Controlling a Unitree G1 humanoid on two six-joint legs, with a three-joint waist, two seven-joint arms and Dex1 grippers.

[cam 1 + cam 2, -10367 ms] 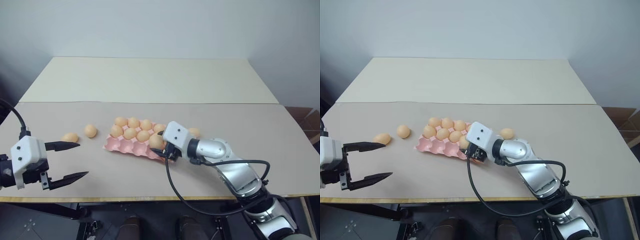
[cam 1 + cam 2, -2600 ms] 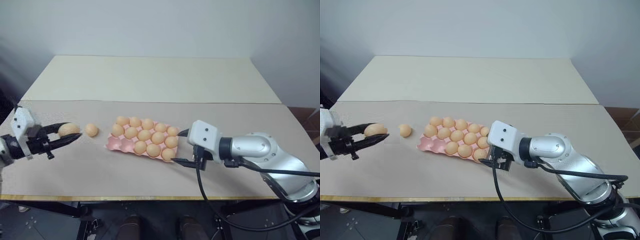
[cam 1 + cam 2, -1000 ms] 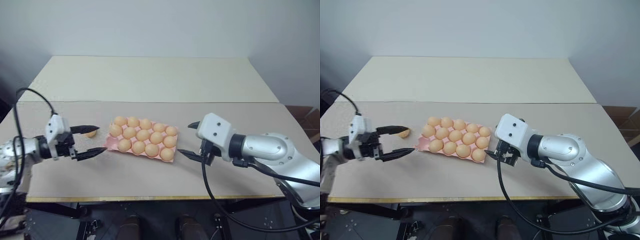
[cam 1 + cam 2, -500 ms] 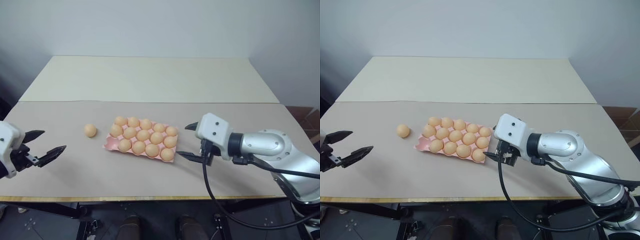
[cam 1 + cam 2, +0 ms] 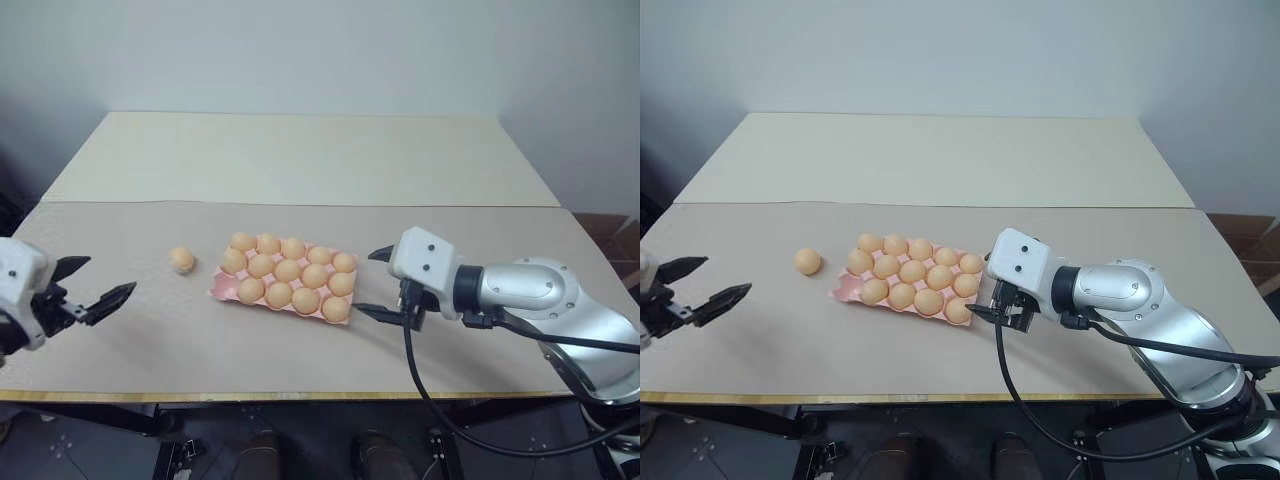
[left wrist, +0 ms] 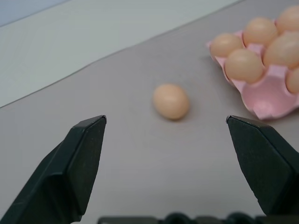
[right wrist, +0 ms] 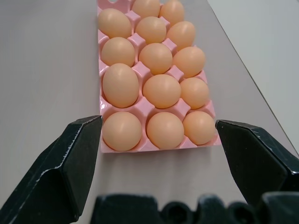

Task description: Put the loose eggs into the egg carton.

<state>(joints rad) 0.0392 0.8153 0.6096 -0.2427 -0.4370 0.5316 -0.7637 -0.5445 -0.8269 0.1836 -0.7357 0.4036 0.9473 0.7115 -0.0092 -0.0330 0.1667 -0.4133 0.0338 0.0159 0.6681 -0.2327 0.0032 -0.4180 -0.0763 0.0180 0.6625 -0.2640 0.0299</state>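
One loose egg (image 5: 181, 259) lies on the table, a little to the left of the pink egg carton (image 5: 222, 291). In the left wrist view the egg (image 6: 171, 101) sits ahead of my fingers, with the carton's corner (image 6: 266, 100) beside it. The carton holds several eggs, and the cup at its near left corner is empty. My left gripper (image 5: 106, 277) is open and empty, well left of the loose egg. My right gripper (image 5: 368, 282) is open and empty, just off the carton's right end (image 7: 141, 108).
The tan table top (image 5: 300, 345) runs to a front edge close below both grippers. A paler board (image 5: 300, 155) covers the back half. A black cable (image 5: 420, 385) hangs from my right arm past the table's front edge.
My left gripper has pulled back to the left, away from the carton and the loose egg, still open. Earlier it carried one of two loose eggs towards the carton. The right gripper has moved up and aside.
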